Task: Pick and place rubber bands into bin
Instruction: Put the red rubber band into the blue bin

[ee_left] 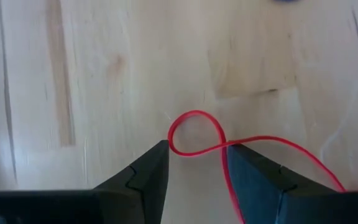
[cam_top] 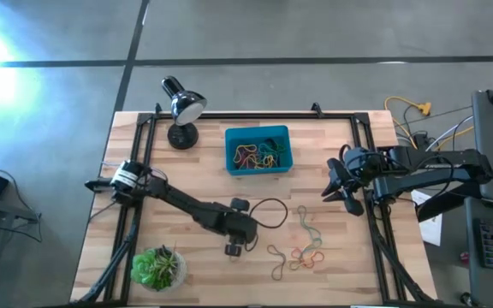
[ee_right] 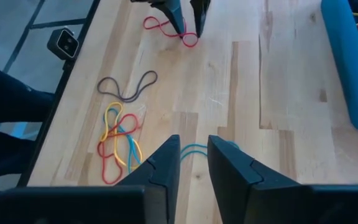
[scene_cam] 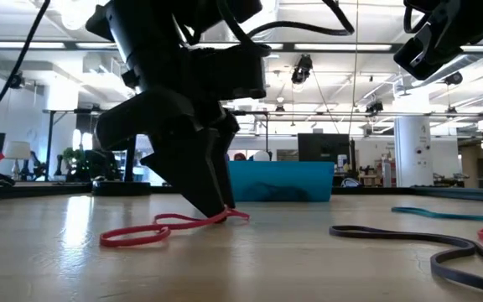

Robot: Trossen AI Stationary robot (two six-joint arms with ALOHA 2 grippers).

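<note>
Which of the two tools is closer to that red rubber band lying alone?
The left tool: its open fingers straddle the red rubber band on the table. The right tool hovers far off, beside the bin.

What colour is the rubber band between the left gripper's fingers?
Red rubber band, a loop between the left gripper's open fingers; clearest in the left wrist view.

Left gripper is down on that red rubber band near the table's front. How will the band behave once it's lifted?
The red rubber band lies in a twisted loop between the left gripper fingers, so it will probably hang limp. It looks thin, so likely very light and easy to drop if barely pinched. Its long tail trails on the table and may drag or snag.
</note>
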